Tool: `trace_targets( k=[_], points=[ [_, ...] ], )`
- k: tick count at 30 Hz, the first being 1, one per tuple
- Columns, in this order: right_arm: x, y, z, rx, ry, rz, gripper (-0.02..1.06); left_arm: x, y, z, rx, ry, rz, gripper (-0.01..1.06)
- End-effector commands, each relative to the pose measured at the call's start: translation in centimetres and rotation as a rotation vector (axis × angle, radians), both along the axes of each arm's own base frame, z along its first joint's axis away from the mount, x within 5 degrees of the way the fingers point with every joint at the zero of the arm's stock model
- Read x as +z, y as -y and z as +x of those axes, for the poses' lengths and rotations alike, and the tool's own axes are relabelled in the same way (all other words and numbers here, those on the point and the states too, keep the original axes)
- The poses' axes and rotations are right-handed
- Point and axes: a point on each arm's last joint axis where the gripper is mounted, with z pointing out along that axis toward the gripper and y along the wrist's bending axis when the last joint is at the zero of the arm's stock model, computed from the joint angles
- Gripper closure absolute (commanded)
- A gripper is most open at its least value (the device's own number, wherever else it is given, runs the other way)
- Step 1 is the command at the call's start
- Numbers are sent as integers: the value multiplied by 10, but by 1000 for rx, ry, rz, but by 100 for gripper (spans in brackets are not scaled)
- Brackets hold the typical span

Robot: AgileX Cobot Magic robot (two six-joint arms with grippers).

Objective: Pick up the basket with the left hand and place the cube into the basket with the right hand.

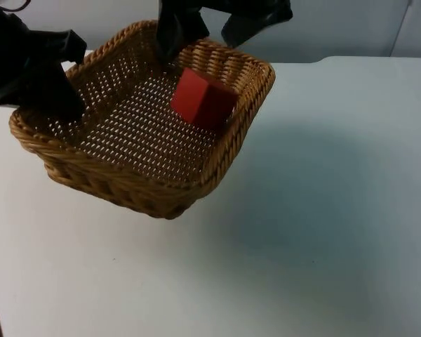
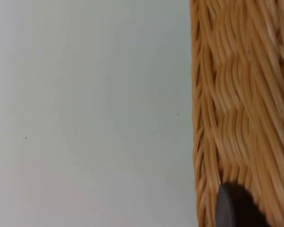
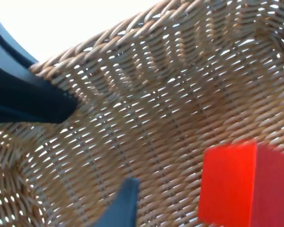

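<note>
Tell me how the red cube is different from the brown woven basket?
The red cube is solid with smooth flat faces; the brown woven wicker basket is open-topped, with gaps in its weave. The cube is much smaller and lies inside the basket, near its far right corner. The left gripper is at the basket's left rim; the right gripper is above the cube, apart from it.

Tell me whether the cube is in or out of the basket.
In: the red cube lies inside the wicker basket.
</note>
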Motion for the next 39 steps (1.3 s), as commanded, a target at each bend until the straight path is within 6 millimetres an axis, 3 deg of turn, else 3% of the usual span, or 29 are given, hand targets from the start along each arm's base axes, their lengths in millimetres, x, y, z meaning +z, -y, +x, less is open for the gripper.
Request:
trace_targets(
  k=[1, 8, 12, 15, 16, 17, 20, 21, 22, 23, 25, 26, 30, 31, 32, 39],
  points=[
    [2, -2, 0, 5, 11, -1, 0, 9, 1, 2, 28, 20, -35, 105],
    [4, -2, 1, 1, 26, 8, 0, 9, 1, 2, 28, 20, -35, 105],
    [21, 11, 5, -84, 35, 58, 0, 9, 1, 2, 28, 20, -35, 105],
    [51, 42, 12, -209, 64, 126, 0, 9, 1, 2, 28, 20, -35, 105],
    [71, 67, 14, -284, 73, 156, 0, 9, 1, 2, 28, 20, -35, 105],
    [71, 67, 14, -284, 73, 156, 0, 9, 1, 2, 28, 20, -35, 105],
    [108, 121, 9, -410, 97, 180, 5, 9, 1, 2, 28, 20, -35, 105],
    [108, 121, 9, -410, 97, 180, 5, 9, 1, 2, 28, 20, -35, 105],
    [120, 140, 5, -461, 107, 179, 12, 9, 1, 2, 28, 20, -35, 105],
    [134, 166, -1, -539, 128, 168, 27, 9, 1, 2, 28, 20, -35, 105],
    [152, 195, -15, -648, 163, 156, 48, 9, 1, 2, 28, 20, -35, 105],
    [152, 195, -15, -648, 163, 156, 48, 9, 1, 2, 28, 20, -35, 105],
    [170, 225, -42, -778, 252, 52, 90, 9, 1, 2, 28, 20, -35, 105],
    [170, 225, -42, -778, 252, 52, 90, 9, 1, 2, 28, 20, -35, 105],
    [171, 230, -47, -798, 267, 15, 101, 9, 1, 2, 28, 20, -35, 105],
    [171, 244, -58, -902, 276, -93, 104, 9, 1, 2, 28, 20, -35, 105]
  ],
)
